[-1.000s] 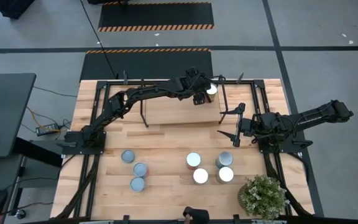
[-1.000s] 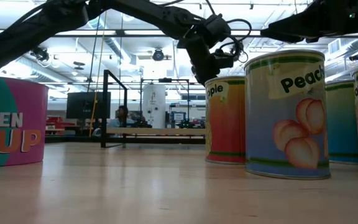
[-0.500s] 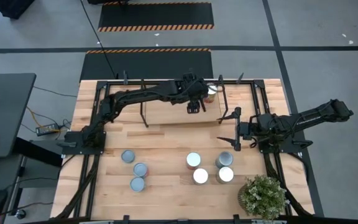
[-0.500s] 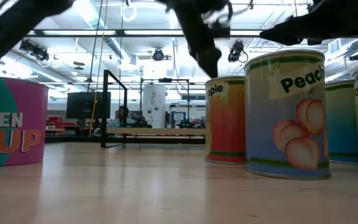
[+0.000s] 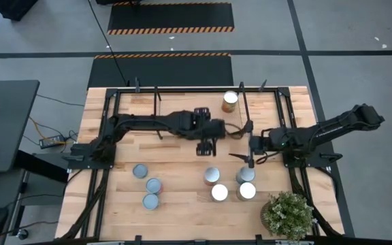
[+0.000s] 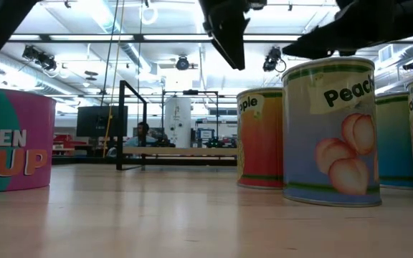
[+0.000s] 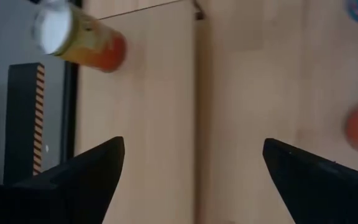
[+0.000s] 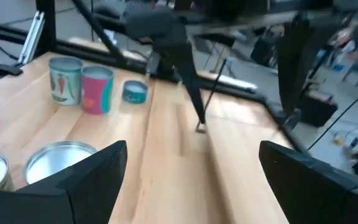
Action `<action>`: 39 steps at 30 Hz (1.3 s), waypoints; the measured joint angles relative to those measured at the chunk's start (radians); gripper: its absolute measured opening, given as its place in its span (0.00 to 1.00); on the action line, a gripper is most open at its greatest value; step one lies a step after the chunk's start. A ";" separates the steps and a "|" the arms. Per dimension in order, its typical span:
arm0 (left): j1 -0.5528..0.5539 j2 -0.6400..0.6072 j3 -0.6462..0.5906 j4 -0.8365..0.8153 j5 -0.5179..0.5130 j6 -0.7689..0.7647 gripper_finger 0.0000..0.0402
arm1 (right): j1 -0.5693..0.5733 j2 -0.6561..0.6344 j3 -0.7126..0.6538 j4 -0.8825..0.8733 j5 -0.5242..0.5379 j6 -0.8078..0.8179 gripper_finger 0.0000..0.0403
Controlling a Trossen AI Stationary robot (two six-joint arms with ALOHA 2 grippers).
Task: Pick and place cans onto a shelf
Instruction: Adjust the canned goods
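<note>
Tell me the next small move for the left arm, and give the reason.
Probably carry the left pincer on toward the nearest can in the four-can cluster and line up above it. The pincer is open and empty, hanging above the table just in front of the shelf; one can already stands on that shelf, and seven wait on the table. The right pincer hovers by the same cluster, so keep clear of it.

Bare shelf (image 5: 175,122) left of one can (image 5: 230,101), left claw (image 5: 205,148) overhead.

Glossy paper-labelled metal cans (image 6: 328,132) on smooth pale wooden tabletop (image 5: 182,163)
</note>
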 joint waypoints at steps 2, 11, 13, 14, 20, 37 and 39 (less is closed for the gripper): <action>-0.025 0.000 0.000 -0.007 0.000 -0.008 0.96 | 0.008 0.042 0.025 0.000 0.008 0.022 0.93; -0.111 -0.002 0.000 -0.092 -0.021 -0.069 0.90 | 0.080 0.156 0.146 -0.124 0.137 0.111 0.93; -0.127 -0.008 -0.002 -0.126 -0.028 -0.089 0.88 | 0.082 0.155 0.204 -0.240 0.141 0.150 0.93; -0.134 -0.010 -0.001 -0.131 -0.030 -0.103 0.87 | 0.082 0.155 0.236 -0.303 0.141 0.175 0.93; -0.184 -0.011 -0.001 -0.209 -0.074 -0.137 0.81 | 0.082 0.155 0.342 -0.550 0.143 0.272 0.93; -0.224 -0.016 -0.019 -0.257 -0.216 -0.107 0.68 | 0.026 0.154 0.486 -0.742 0.167 0.293 0.93; -0.223 -0.023 -0.074 -0.250 -0.231 -0.108 0.67 | 0.026 0.154 0.492 -0.787 0.183 0.310 0.93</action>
